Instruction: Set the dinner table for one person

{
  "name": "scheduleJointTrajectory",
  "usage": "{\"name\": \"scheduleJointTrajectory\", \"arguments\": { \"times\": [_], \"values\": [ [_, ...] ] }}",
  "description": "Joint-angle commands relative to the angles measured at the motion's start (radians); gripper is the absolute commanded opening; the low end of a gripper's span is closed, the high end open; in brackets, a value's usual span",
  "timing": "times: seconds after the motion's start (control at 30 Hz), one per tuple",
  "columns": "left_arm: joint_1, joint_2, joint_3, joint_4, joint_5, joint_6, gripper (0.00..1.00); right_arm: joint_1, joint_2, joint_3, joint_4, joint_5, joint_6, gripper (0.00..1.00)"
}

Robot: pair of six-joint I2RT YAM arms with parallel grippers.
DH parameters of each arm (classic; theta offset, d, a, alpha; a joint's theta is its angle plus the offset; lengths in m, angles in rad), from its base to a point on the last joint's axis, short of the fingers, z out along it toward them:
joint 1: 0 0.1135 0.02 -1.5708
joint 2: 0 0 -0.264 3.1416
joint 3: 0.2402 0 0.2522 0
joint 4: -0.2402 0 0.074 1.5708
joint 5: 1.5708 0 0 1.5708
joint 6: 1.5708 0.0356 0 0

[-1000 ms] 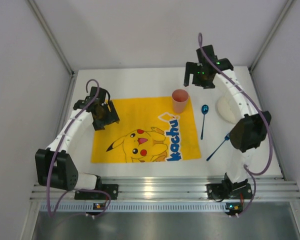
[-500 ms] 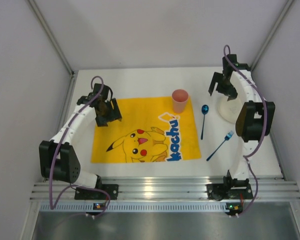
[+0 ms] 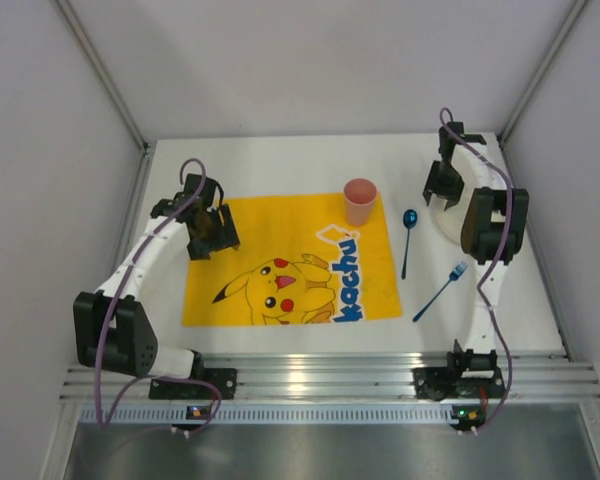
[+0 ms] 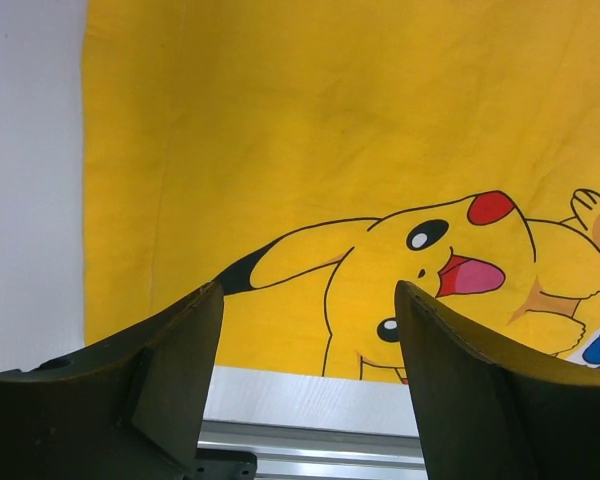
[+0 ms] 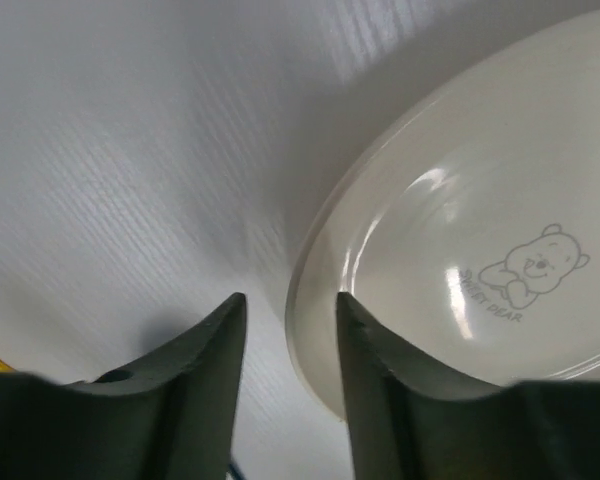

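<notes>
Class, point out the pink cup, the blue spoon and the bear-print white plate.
Pink plastic cup [image 3: 360,192]: top external view, its open mouth.
Shiny blue spoon [image 3: 409,218]: top external view, its bowl.
White round bear-print plate [image 5: 325,260]: right wrist view, its rim.

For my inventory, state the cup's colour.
Pink; the cup shows best in the top external view.

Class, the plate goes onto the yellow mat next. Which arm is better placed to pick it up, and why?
Right. The right end effector straddles the rim of the plate, jaws apart. The left end effector hangs open over the mat, across the table from it.
</notes>
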Motion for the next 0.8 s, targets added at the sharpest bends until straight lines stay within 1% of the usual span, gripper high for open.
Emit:
{"name": "scheduleJointTrajectory", "arguments": {
  "times": [0.0, 0.07, 0.1, 0.13, 0.17, 0.33, 0.43, 0.47, 0.6, 0.67, 0.73, 0.77],
  "values": [
    [0.000, -0.048, -0.013, -0.033, -0.042, 0.016, 0.75, 0.043, 0.019, -0.009, 0.011, 0.043, -0.008, 0.38],
    [0.000, -0.056, -0.010, -0.038, -0.048, 0.015, 0.75, 0.046, 0.019, -0.040, 0.019, 0.052, -0.013, 0.26],
    [0.000, -0.057, -0.011, -0.041, -0.048, 0.013, 0.74, 0.046, 0.019, -0.049, 0.022, 0.058, -0.014, 0.09],
    [0.000, -0.057, -0.008, -0.043, -0.048, 0.013, 0.74, 0.046, 0.016, -0.057, 0.024, 0.063, -0.017, 0.01],
    [0.000, -0.057, -0.006, -0.043, -0.050, 0.012, 0.74, 0.046, 0.015, -0.065, 0.024, 0.078, -0.023, 0.00],
    [0.000, -0.048, 0.015, -0.047, -0.041, 0.003, 0.74, 0.034, -0.031, -0.049, -0.009, 0.127, -0.029, 0.00],
    [0.000, -0.037, 0.033, -0.046, -0.030, -0.001, 0.74, 0.032, -0.086, 0.036, -0.070, 0.182, -0.022, 0.00],
    [0.000, -0.031, 0.040, -0.050, -0.024, -0.004, 0.74, 0.032, -0.105, 0.100, -0.088, 0.211, -0.017, 0.00],
    [0.000, -0.039, 0.060, -0.057, -0.010, -0.019, 0.73, 0.043, -0.238, 0.231, -0.160, 0.262, -0.006, 0.00],
    [-0.001, -0.057, 0.060, -0.058, -0.007, -0.031, 0.74, 0.084, -0.307, 0.265, -0.173, 0.277, -0.005, 0.00],
    [-0.001, -0.075, 0.063, -0.063, -0.016, -0.040, 0.75, 0.182, -0.350, 0.267, -0.177, 0.308, -0.017, 0.00],
    [-0.001, -0.095, 0.066, -0.066, -0.028, -0.051, 0.75, 0.225, -0.384, 0.271, -0.179, 0.349, -0.028, 0.00]
  ]
}}
